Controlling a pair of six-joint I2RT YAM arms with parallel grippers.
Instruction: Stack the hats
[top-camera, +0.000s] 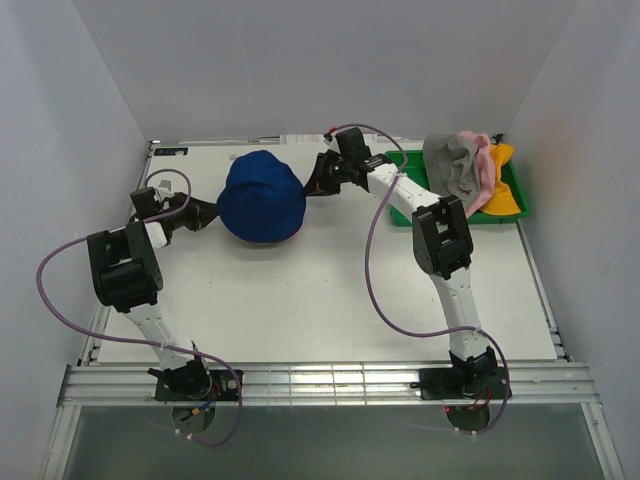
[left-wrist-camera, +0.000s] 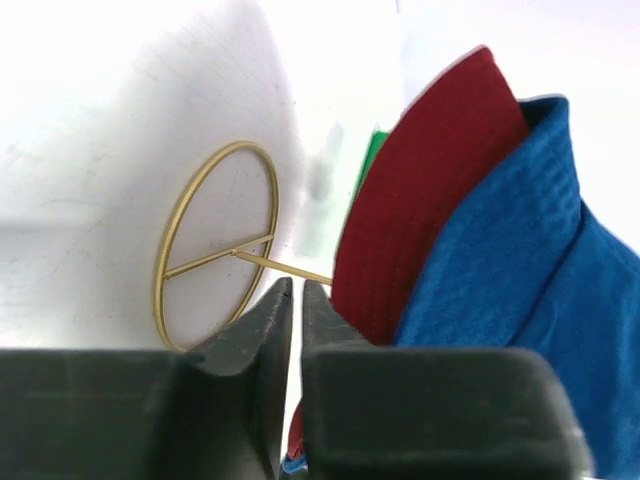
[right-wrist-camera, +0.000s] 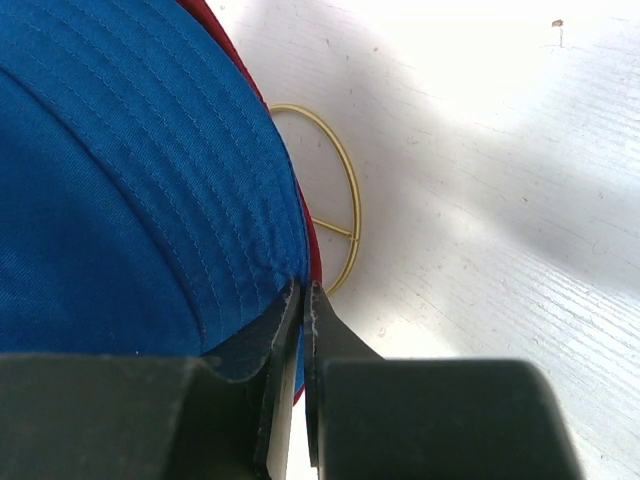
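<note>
Top external view: blue hat (top-camera: 262, 195) sat over dark red hat (left-wrist-camera: 420, 190), left of table centre. Grey hat (top-camera: 450, 165), pink hat (top-camera: 484, 175) and yellow-orange hat (top-camera: 505, 195) lay in green tray (top-camera: 520, 190), rear right. Judged: blue brim wanted settling evenly over red, then release without drag. Both arms reached forward, flanking stack. Left gripper (left-wrist-camera: 296, 285) fingers nearly together, nothing seen pinched. Right gripper (right-wrist-camera: 302, 288) closed at blue brim edge.

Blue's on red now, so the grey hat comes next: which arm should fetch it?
Right, probably. The grey hat lies in the tray on its side; the left hand sits beyond the blue hat.
</note>
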